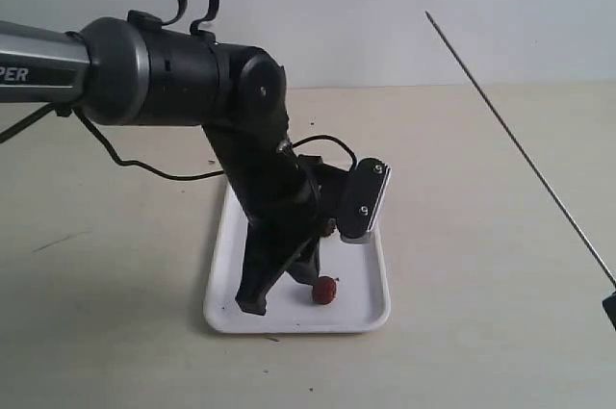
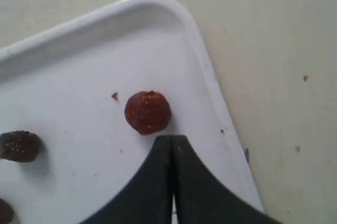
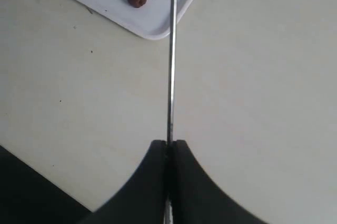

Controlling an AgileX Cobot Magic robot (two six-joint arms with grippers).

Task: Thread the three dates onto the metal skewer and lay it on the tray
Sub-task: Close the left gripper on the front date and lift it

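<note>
- Over the white tray (image 1: pixel 371 284), the left gripper (image 2: pixel 172 138) hangs low with its jaws pressed together on nothing. A reddish date (image 2: pixel 148 112) lies on the tray floor just past the tips, not touching them.
- Off to the right, the right gripper (image 3: pixel 169 143) is clamped on the metal skewer (image 3: pixel 171 66). The exterior view shows the rod slanting upward, its free tip in the air, well apart from the tray and the left gripper.
- Seen from the left wrist camera, a darker date (image 2: pixel 18 146) and a third date (image 2: pixel 4 211), cut off at the picture's edge, lie further along the tray. The exterior view shows only the reddish date and part of a darker one, because the arm covers the rest.
- Seen from the right wrist camera, the skewer's line crosses a corner of the tray, with the reddish date to one side of it.
- All three dates lie loose on the tray, and the visible length of the skewer is bare.
</note>
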